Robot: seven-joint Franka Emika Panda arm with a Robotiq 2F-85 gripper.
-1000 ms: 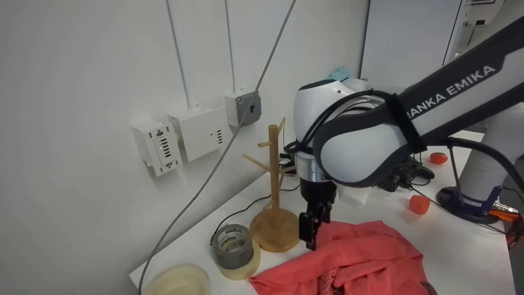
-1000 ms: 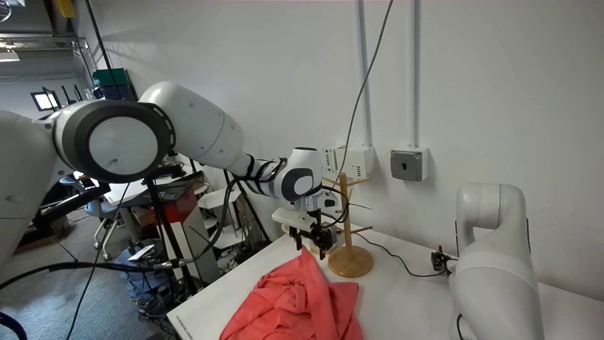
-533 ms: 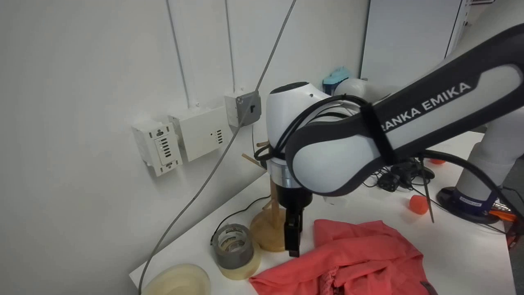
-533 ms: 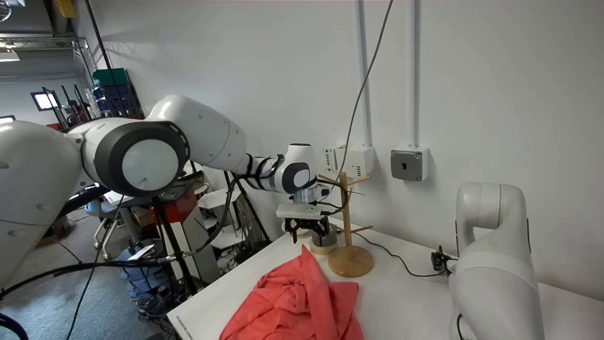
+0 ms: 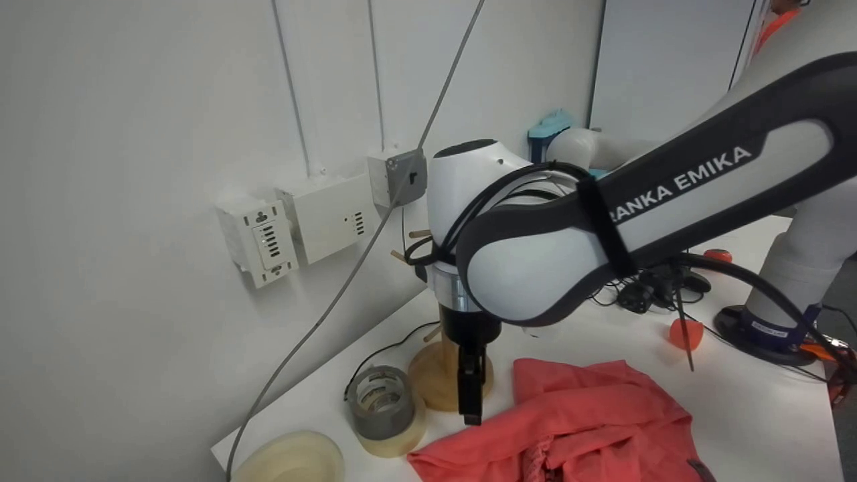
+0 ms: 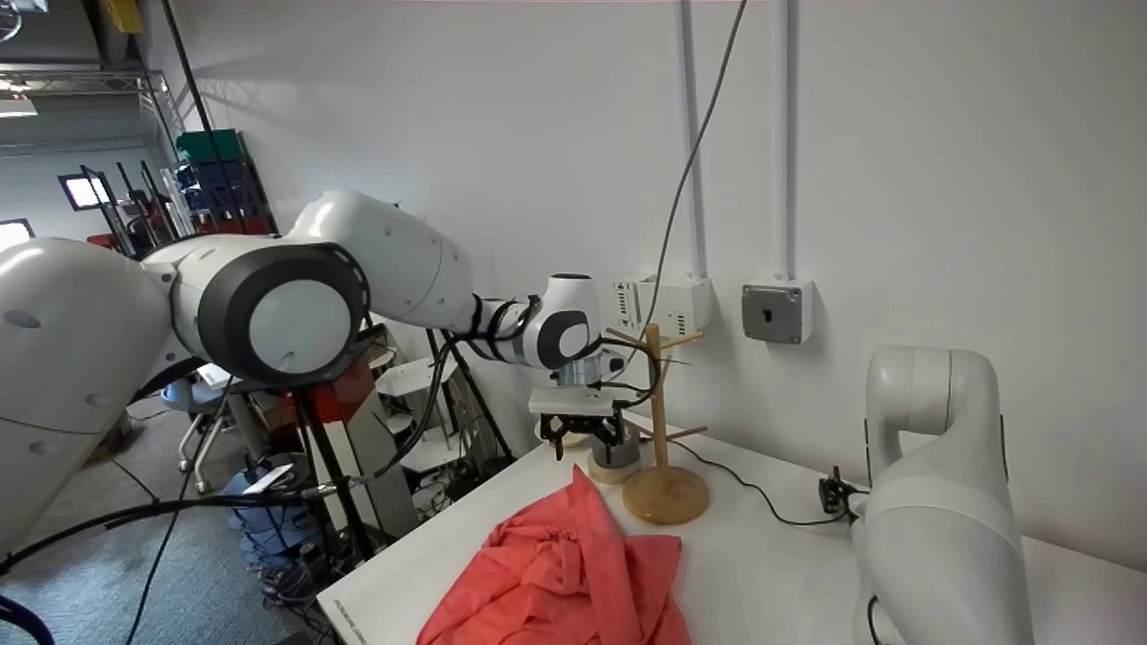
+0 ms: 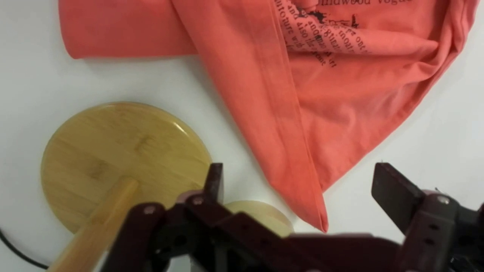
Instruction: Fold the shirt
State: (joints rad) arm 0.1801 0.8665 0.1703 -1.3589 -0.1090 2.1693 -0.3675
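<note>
The coral-red shirt lies wrinkled and partly folded over itself on the white table, in both exterior views (image 5: 589, 418) (image 6: 560, 573). In the wrist view the shirt (image 7: 261, 102) shows dark printed text, and a pointed corner reaches toward the gripper. My gripper (image 7: 297, 166) is open and empty, its fingers wide apart on either side of that corner. In the exterior views the gripper (image 5: 471, 416) (image 6: 587, 445) hangs above the table by the shirt's pointed end, apart from the cloth in an exterior view. Part of the shirt is cut off by the frame edges.
A wooden peg stand (image 5: 435, 381) (image 6: 668, 500) stands close beside the gripper; its round base (image 7: 124, 151) shows in the wrist view. Grey tape (image 5: 381, 412) sits on a pale roll (image 5: 396, 445). A pale bowl (image 5: 291, 462) and a second arm (image 6: 941, 511) are also there.
My gripper has moved away from the robot base toward the shirt's pointed end and has turned about its vertical axis. The shirt has not moved.
</note>
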